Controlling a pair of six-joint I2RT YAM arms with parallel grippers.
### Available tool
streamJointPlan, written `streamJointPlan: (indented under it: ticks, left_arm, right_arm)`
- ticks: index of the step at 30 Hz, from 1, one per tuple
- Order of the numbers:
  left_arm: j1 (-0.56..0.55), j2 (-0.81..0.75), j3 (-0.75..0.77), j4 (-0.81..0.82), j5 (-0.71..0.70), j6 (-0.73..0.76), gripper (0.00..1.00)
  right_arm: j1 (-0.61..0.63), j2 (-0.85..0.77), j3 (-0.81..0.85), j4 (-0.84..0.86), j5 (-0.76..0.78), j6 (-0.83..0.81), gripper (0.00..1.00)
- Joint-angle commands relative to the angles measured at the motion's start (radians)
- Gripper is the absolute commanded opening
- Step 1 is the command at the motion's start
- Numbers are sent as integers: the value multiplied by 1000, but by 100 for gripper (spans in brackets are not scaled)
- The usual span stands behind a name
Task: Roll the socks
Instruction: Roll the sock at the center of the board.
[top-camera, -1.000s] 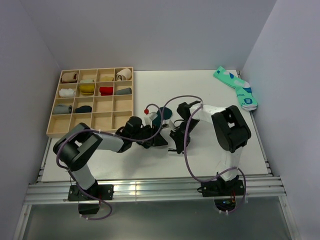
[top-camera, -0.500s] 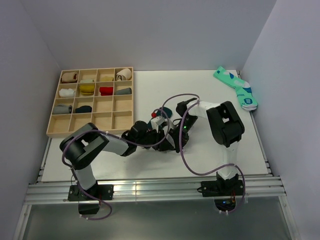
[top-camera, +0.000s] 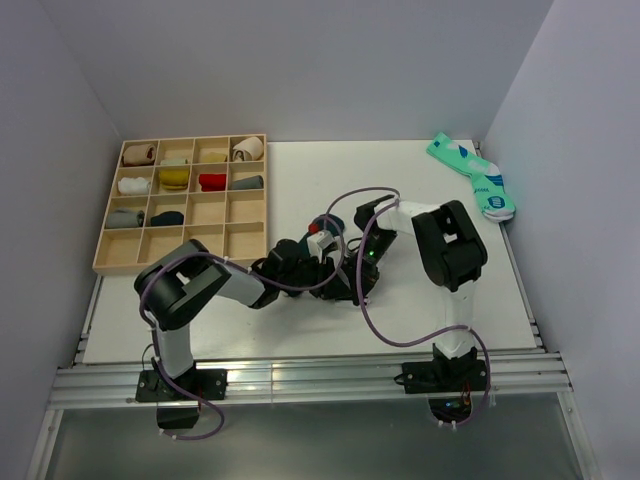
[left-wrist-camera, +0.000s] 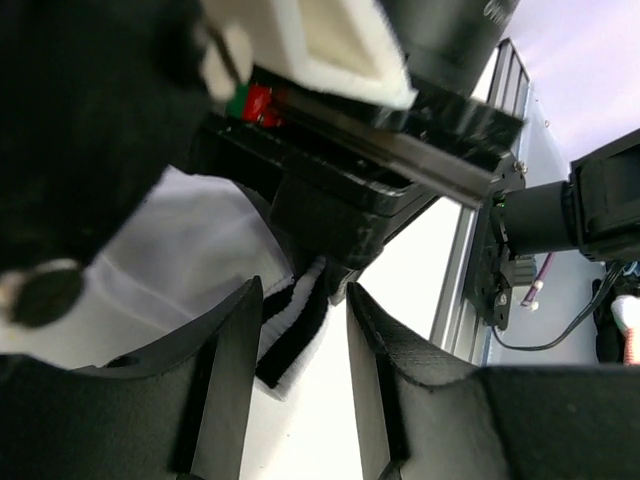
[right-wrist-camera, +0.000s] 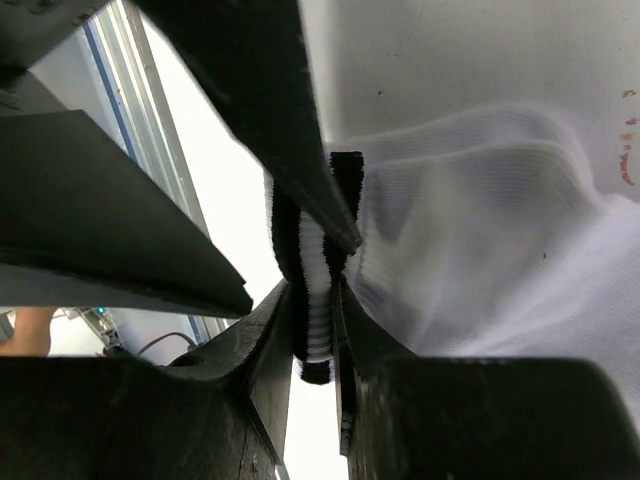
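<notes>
Top external view shows both arms stretched low over the counter (top-camera: 420, 180), wrists meeting just right of the wooden tray's (top-camera: 266, 200) near corner. The white sock (right-wrist-camera: 480, 230), black-striped at the cuff, lies bunched there against the dark green sock (top-camera: 336, 221). The right claw (right-wrist-camera: 312, 320) pinches the cuff; the left claw (left-wrist-camera: 303, 310) stands parted around it, not gripping.
</notes>
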Motion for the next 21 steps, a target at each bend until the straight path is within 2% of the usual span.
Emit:
streamJointPlan:
  ticks: [1,11,21]
  left_arm:
    - [-13,13,34,28,15,44,45]
    - [-20,48,20,39,24,51,47]
    - [-23,65,23,-7,41,80,43]
  right_arm:
    - [-12,22,39,-23,-6,-19,13]
    - [-16,36,55,-34,-15,-16,13]
    - [-30,36,58,-28,-21,-5,13]
